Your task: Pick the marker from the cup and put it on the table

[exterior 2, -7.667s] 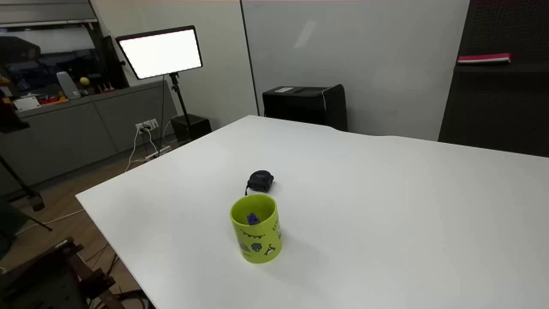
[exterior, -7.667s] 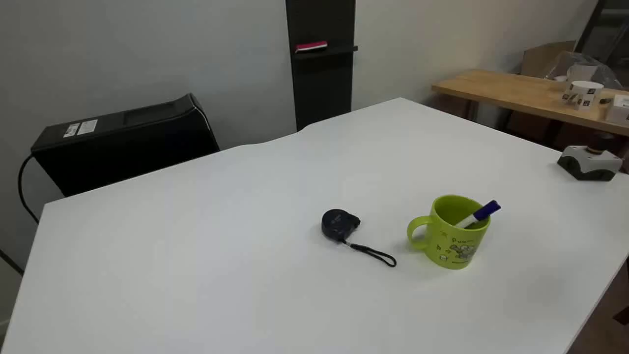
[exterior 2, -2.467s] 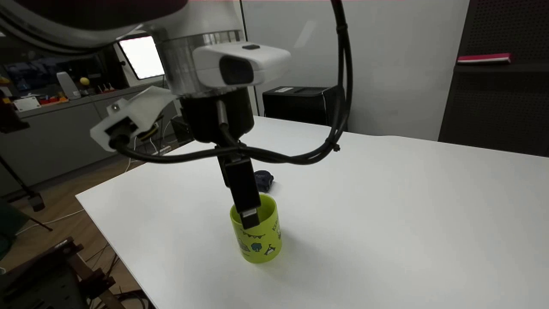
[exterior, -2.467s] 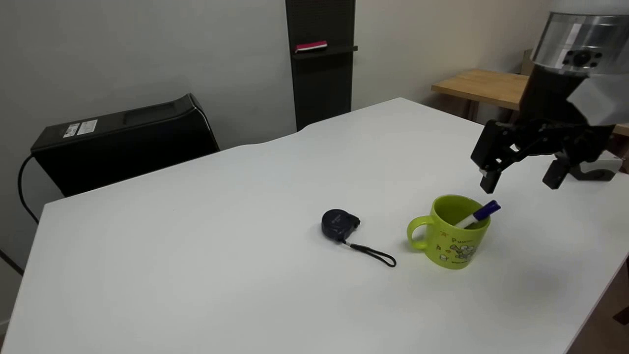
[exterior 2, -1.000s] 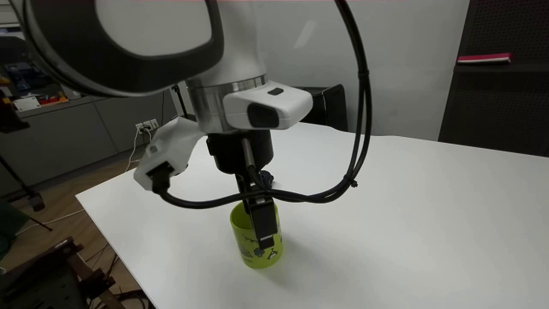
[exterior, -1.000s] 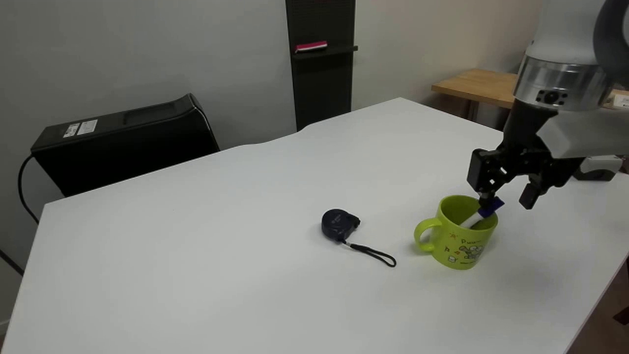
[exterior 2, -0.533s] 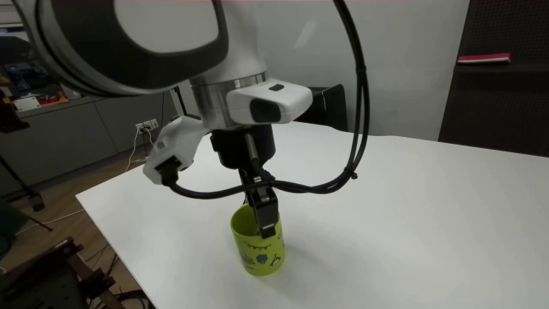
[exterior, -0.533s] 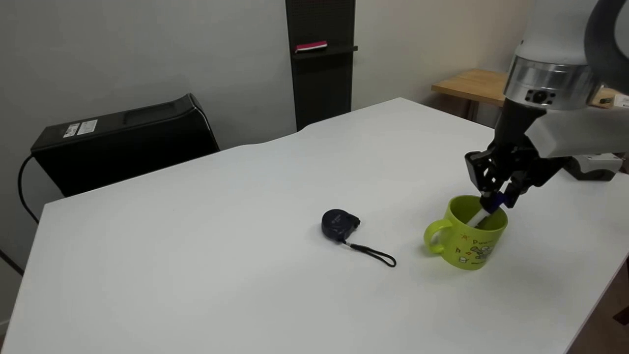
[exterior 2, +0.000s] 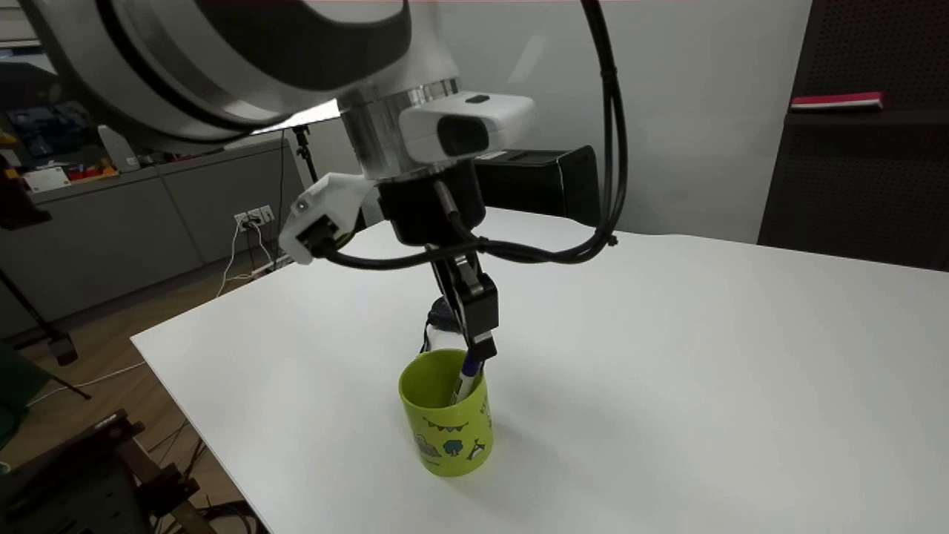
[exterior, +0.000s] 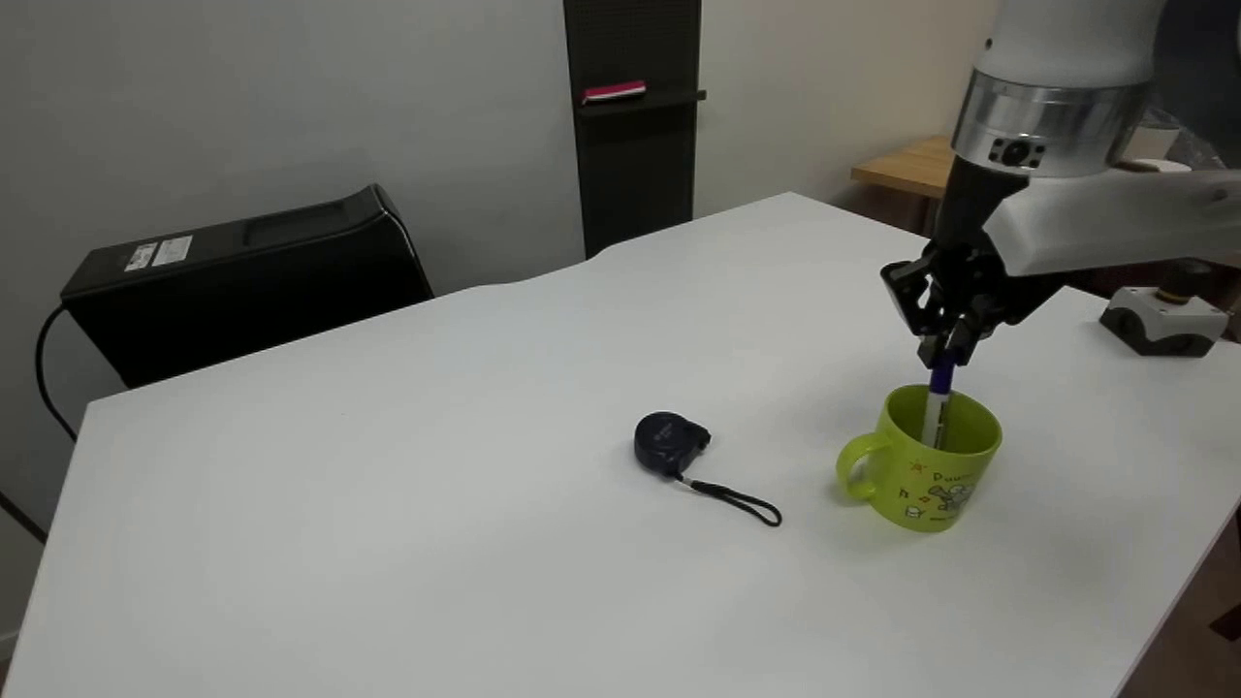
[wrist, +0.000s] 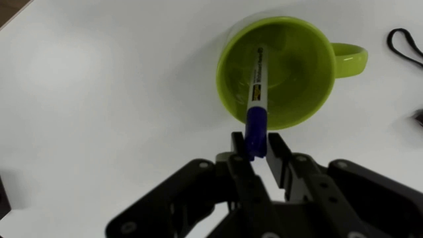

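With my end effector (wrist: 256, 144) I pinch the marker (wrist: 258, 89) by its purple cap, its white barrel slanting toward 12 o'clock in the wrist view, inside the cup (exterior: 926, 494). Both exterior views hide the lower end behind the cup's wall; whether it touches bottom I cannot tell. In an exterior view I partly cover the tape measure (exterior 2: 441, 317); the wrist view crops a dark, unidentifiable shape (wrist: 3, 201) at 8 o'clock.
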Robot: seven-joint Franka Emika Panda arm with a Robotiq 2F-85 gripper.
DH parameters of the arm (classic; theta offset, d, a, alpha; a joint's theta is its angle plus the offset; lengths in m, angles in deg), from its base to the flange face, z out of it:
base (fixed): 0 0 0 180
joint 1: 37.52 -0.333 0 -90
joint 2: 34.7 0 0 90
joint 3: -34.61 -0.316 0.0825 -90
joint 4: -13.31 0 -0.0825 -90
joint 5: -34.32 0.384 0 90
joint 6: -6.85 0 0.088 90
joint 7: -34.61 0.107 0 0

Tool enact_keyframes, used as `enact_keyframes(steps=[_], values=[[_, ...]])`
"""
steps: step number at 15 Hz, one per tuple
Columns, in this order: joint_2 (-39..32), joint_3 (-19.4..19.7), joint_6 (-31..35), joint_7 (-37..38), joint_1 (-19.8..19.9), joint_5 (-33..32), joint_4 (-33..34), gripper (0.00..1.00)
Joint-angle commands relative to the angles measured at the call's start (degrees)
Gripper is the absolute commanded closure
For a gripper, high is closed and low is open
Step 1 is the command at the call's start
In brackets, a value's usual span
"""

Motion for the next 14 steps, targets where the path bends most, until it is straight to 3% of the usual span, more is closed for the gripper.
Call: enact_keyframes(steps=[1,2,7,14], values=[[2.42,-0.17,-3.12,5.88,-0.06,-4.32,1.53,1.00],[2.71,-0.55,-3.61,6.60,0.27,-5.00,1.81,0.95],[4.75,-2.50,-5.22,8.10,1.94,-5.85,2.40,0.95],[10.75,-6.27,-9.72,5.31,6.46,-1.52,4.08,0.95]])
